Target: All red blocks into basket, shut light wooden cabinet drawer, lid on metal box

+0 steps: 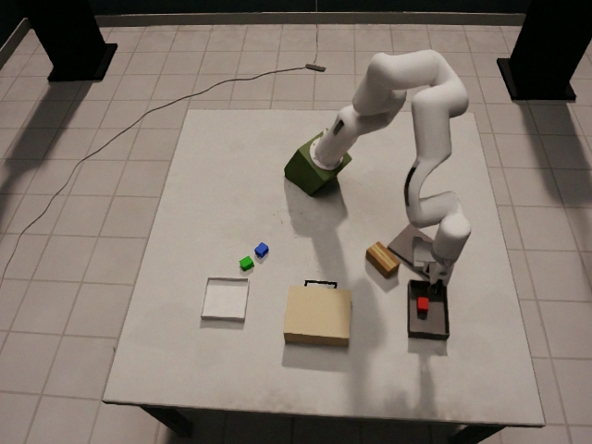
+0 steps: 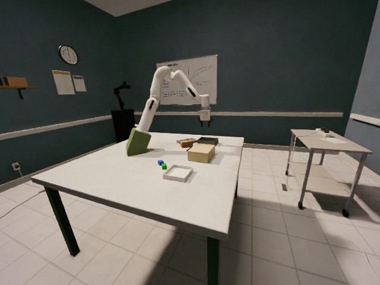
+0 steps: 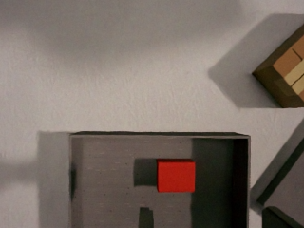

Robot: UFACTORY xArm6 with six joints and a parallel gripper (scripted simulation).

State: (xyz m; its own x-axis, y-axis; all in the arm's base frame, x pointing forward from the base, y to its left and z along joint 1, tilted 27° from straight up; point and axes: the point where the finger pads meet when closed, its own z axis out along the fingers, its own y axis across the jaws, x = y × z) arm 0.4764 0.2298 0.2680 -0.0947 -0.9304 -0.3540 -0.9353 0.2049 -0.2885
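Observation:
A red block (image 1: 422, 304) (image 3: 176, 176) lies inside the open dark metal box (image 1: 427, 336) (image 3: 161, 135). My gripper (image 1: 436, 288) (image 2: 205, 124) is open and empty, pointing down high above the end of the box nearest the lid. The grey lid (image 1: 405, 242) (image 3: 291, 190) lies flat on the table beside the box, partly hidden by the arm in the top view. The basket, a shallow white tray (image 1: 223, 318) (image 2: 174, 179), has no block in it. The light wooden cabinet (image 1: 317, 313) (image 2: 199, 154) has a black handle (image 1: 320, 282); its drawer looks shut, its inside hidden.
A striped wooden block (image 1: 382, 259) (image 2: 186, 143) (image 3: 292, 66) lies beside the lid, between cabinet and arm. A blue block (image 1: 261, 250) (image 2: 160, 162) and a green block (image 1: 246, 263) (image 2: 164, 166) lie near the basket, on the side of the arm's green base (image 1: 305, 169).

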